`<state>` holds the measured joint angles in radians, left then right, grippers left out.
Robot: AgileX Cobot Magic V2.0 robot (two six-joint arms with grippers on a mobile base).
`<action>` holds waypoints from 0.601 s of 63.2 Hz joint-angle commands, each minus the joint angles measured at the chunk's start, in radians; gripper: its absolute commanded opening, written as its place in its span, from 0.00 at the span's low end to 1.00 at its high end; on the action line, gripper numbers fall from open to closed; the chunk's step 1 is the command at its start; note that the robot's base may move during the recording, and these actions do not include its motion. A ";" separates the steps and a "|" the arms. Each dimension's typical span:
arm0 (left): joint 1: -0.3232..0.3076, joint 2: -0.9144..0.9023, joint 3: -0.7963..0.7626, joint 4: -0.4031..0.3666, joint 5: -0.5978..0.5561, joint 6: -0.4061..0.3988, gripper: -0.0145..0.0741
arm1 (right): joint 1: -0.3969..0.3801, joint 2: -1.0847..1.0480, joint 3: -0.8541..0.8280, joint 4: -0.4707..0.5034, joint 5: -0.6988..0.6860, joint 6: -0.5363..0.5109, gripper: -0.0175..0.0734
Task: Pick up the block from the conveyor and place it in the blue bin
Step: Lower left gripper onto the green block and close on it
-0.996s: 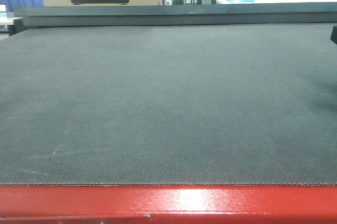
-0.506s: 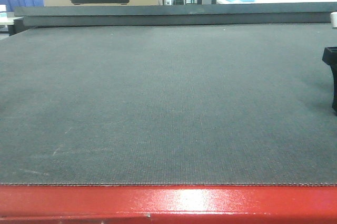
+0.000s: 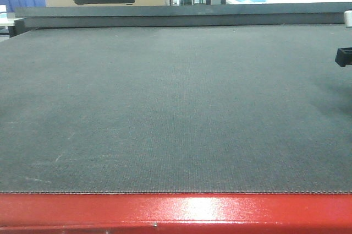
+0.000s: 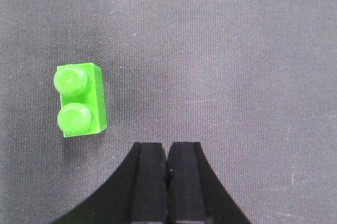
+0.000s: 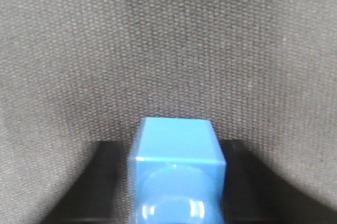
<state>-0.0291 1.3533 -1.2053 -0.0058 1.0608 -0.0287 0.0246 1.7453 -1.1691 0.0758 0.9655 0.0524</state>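
Your right claw has risen from the belt, clamping a blue block. Swing it smoothly; left claw is closed, empty.

Left tool matte black, two flat rectangular fingers, base flaring out in curved shoulders, right tool also black, plain blocky sides, out of focus
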 commanded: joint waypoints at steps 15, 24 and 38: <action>-0.001 -0.002 -0.003 0.006 0.016 -0.009 0.04 | -0.005 -0.068 -0.008 -0.008 0.045 -0.007 0.01; 0.053 -0.002 -0.003 0.011 0.019 -0.009 0.04 | -0.003 -0.193 -0.008 -0.008 0.050 -0.009 0.01; 0.188 0.023 -0.003 0.030 0.005 0.003 0.04 | -0.003 -0.374 -0.008 -0.010 -0.044 -0.020 0.01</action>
<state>0.1097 1.3617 -1.2053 0.0152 1.0799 -0.0287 0.0246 1.4330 -1.1696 0.0758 0.9678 0.0440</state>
